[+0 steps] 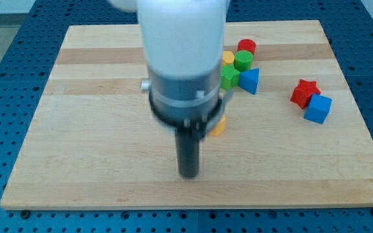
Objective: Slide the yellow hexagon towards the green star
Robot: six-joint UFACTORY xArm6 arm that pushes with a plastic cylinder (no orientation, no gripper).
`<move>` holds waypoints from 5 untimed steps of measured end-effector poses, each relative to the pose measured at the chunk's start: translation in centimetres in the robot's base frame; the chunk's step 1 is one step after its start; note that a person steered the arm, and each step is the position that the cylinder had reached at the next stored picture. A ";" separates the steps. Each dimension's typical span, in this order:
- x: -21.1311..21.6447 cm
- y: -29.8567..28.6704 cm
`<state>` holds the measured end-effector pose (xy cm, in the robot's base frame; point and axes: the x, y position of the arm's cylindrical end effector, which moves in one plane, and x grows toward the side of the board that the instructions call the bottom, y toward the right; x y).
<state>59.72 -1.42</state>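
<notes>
Arm upright over board centre, my tip (188, 175) (bare-rod end effector, holding nothing) below-left of yellow hexagon (219, 126)

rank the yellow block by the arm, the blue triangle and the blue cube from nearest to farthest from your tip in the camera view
From my tip:
1. Yellow block, just up and to the view's right, half hidden behind the arm.
2. Blue triangle, farther up and right, in the cluster beside the green star.
3. Blue cube, far on the view's right, next to the red star.
</notes>
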 end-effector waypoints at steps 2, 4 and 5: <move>-1.9 4.2; -7.5 1.6; -9.7 1.6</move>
